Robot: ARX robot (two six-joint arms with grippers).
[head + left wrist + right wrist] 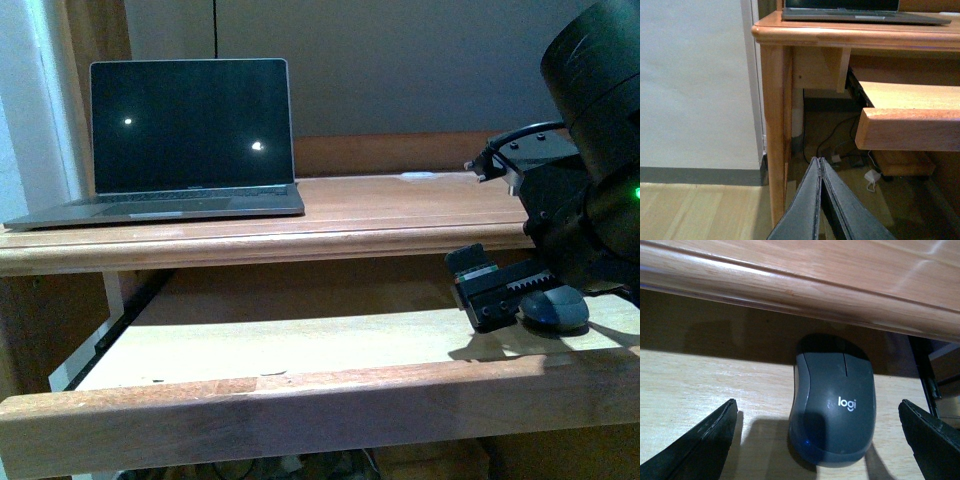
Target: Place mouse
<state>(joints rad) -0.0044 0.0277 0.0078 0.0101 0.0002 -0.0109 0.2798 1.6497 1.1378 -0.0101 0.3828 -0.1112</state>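
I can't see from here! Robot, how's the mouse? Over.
Right end effector open astride dark grey rounded mouse on pale wooden shelf. Left end effector shut. Nothing blocking.

The mouse (832, 405) is dark grey and matte, a rounded oval with a white "logi" mark on its back and a thin seam between its two buttons. It lies flat, right side up, on the pale lower tabletop (300, 345), near the right end, with its button end in shadow.

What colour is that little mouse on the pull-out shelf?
The mouse is dark grey with a white logo, clearest in the right wrist view.
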